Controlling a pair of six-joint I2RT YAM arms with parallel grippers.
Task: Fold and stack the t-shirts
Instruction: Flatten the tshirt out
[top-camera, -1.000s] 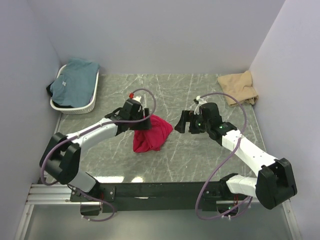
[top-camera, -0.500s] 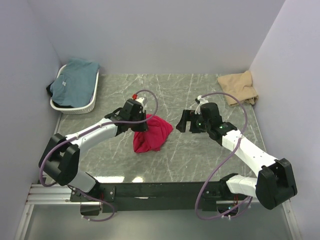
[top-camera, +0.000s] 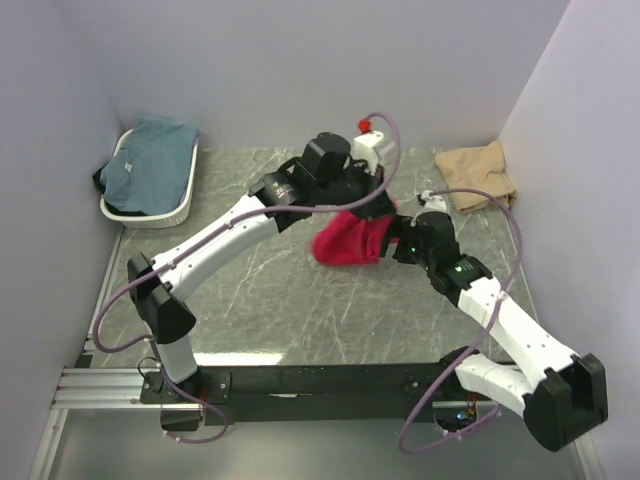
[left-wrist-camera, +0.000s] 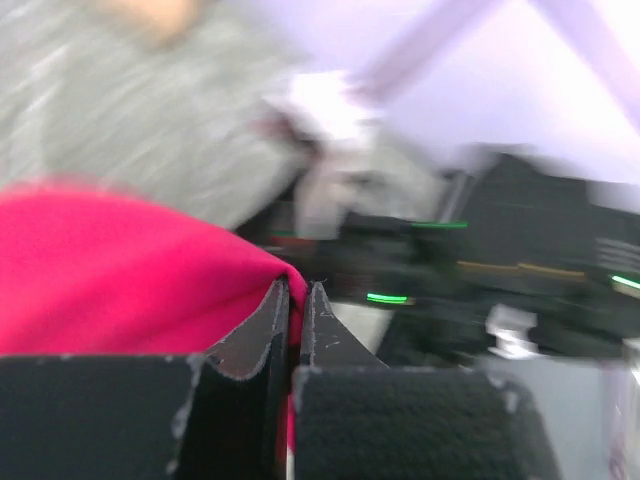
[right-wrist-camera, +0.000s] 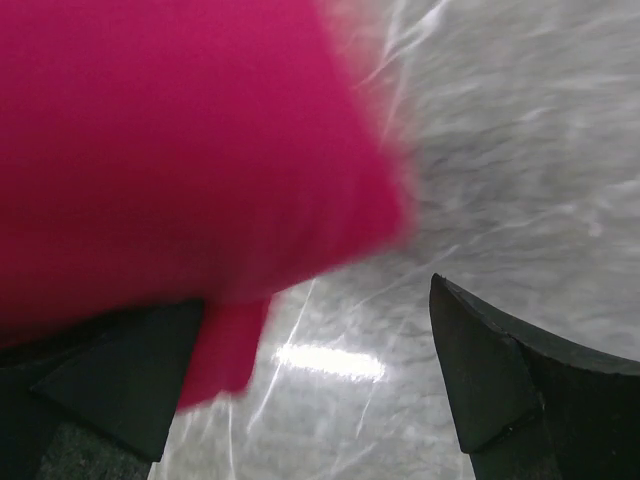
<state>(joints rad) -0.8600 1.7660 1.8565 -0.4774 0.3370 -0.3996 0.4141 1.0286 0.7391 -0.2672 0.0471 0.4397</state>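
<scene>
The crimson red t-shirt (top-camera: 348, 244) hangs bunched from my left gripper (top-camera: 378, 207) above the middle of the table. In the left wrist view the jaws (left-wrist-camera: 296, 303) are shut on a fold of this red cloth (left-wrist-camera: 110, 275). My right gripper (top-camera: 400, 244) sits just right of the hanging shirt. In the right wrist view it is open (right-wrist-camera: 315, 370), and the red cloth (right-wrist-camera: 180, 140) drapes in front of its left finger (right-wrist-camera: 110, 375) without being gripped. The tan t-shirt (top-camera: 478, 175) lies folded at the back right. The teal t-shirt (top-camera: 150, 165) lies in the basket.
A white oval basket (top-camera: 150, 214) stands at the back left corner against the wall. Walls close in the table on the left, back and right. The right arm (left-wrist-camera: 500, 270) shows blurred just beyond the left jaws.
My left gripper closed on the red t-shirt, then lifted it and swung it right and back. The right gripper stayed open and now sits against the hanging cloth.
</scene>
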